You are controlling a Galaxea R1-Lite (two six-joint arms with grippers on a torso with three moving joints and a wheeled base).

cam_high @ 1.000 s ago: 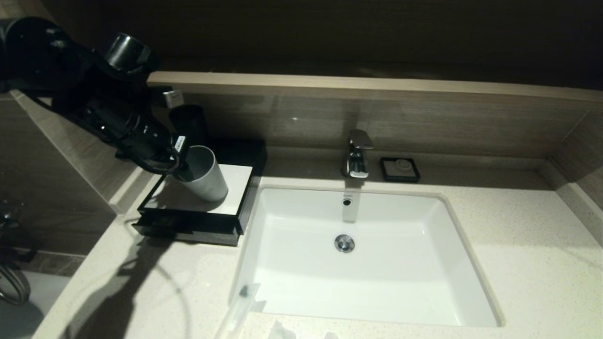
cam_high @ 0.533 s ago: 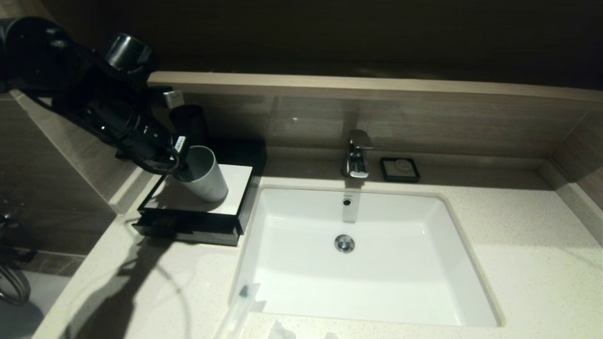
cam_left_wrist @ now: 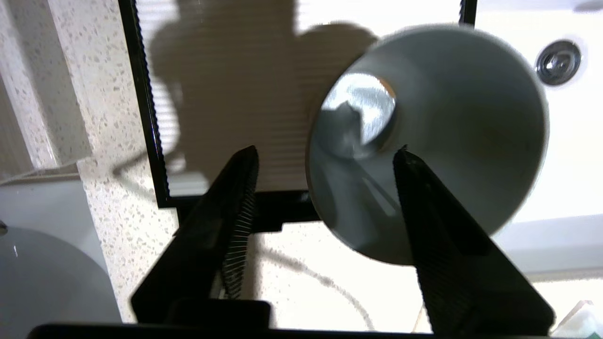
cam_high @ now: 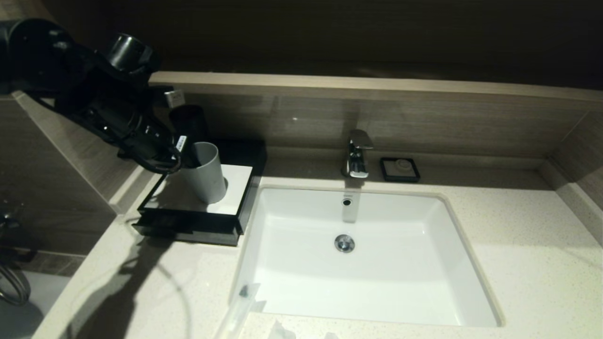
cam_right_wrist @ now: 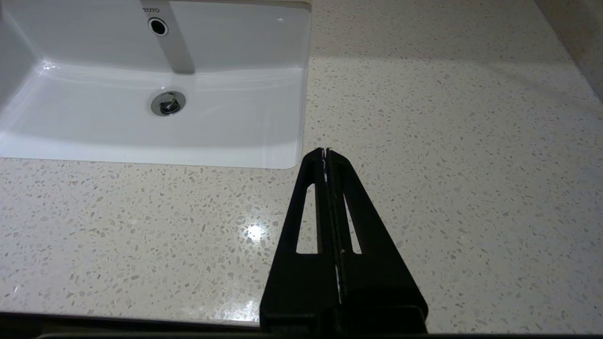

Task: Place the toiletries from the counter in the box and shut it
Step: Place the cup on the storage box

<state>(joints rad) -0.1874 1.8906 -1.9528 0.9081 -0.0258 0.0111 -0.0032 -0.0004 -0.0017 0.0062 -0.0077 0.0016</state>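
Observation:
The black box (cam_high: 188, 221) with its white top panel (cam_high: 238, 186) stands on the speckled counter (cam_high: 518, 226), left of the sink. A grey tapered cup (cam_high: 206, 173) stands upright on the panel. My left gripper (cam_high: 186, 154) is open at the cup's rim. In the left wrist view one finger (cam_left_wrist: 438, 235) is inside the cup (cam_left_wrist: 461, 132) and the other (cam_left_wrist: 226, 226) is outside, clear of the rim. A long slim packet with a dark end (cam_high: 241, 303) and more wrapped packets (cam_high: 281, 331) lie at the counter's front edge. My right gripper (cam_right_wrist: 326, 151) is shut and empty above the counter, right of the sink.
The white sink basin (cam_high: 358, 282) fills the middle, with a chrome tap (cam_high: 357, 154) behind it. A small black soap dish (cam_high: 400, 169) sits right of the tap. A dark tumbler (cam_high: 191, 123) stands behind the box. The brown ledge (cam_high: 377, 87) runs along the back.
The grey cup has gone from tilted to upright on the box's white panel. The left arm has shifted slightly. The right arm has not moved.

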